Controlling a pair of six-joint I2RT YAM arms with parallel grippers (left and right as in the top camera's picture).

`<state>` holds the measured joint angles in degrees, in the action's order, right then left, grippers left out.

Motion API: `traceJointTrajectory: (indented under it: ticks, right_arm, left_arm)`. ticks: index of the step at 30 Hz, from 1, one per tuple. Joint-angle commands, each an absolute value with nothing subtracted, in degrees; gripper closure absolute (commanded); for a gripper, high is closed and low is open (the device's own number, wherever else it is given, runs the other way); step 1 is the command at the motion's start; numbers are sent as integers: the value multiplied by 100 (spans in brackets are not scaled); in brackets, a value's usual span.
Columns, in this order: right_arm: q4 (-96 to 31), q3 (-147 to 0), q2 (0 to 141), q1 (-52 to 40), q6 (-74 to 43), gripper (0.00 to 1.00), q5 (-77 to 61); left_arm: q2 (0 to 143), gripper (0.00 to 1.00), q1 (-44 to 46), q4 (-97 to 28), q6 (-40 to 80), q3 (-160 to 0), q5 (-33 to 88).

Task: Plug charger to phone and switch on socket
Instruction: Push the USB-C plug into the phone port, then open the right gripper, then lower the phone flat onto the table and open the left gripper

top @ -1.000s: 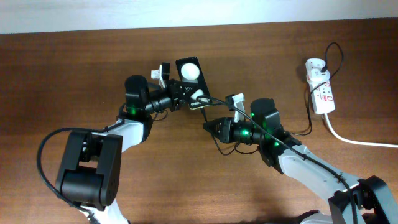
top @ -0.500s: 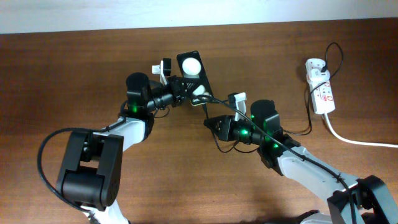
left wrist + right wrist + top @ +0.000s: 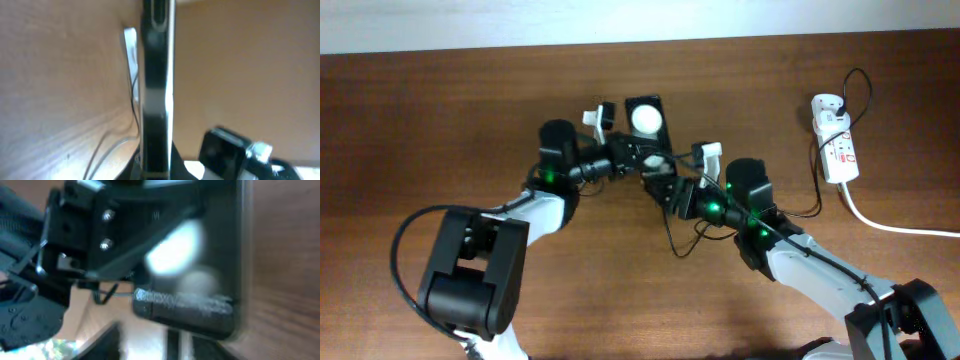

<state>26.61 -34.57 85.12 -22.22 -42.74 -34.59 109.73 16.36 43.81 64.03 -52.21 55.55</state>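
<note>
Phone (image 3: 646, 113) clenched in L fingers (image 3: 628, 158), port facing R fingers (image 3: 666, 190) close by; R grip on charger (image 3: 819, 188) can't tell

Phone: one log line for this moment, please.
phone: clamped in left jaws | right jaws: at phone's lower end, grip unclear | charger: plug seating not visible | socket: untouched, apart from both arms

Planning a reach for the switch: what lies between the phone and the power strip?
Right gripper, cables and wooden table, seen overhead, between phone and power strip.
</note>
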Motion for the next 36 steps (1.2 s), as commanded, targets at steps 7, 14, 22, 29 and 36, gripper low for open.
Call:
traceJointTrajectory:
  ticks: [7,14,22,29,36]
  right_arm:
    - [-327,-3568,7000,-1824,-2716,1,-3514]
    - [-2432,-3568,5395,-1831,-2246,1,-1979]
    - [-2635,-3568,5588,-1835,-2250,1,-1925]
    - [-2641,-3568,5588,-1835,-2250,1,-1922]
    - [-2648,-3568,5588,-1835,-2248,1,-1920]
  left_arm:
    - [10971,100,1251,4386,5881,-5179,5999]
    - [10971,100,1157,2064,4145,-5179,5004]
    - [10971,100,1155,1096,2978,-5181,3765]
    - [11065,100,1155,707,2967,-5179,2845]
    - [11273,42,1155,635,2969,-5179,2794]
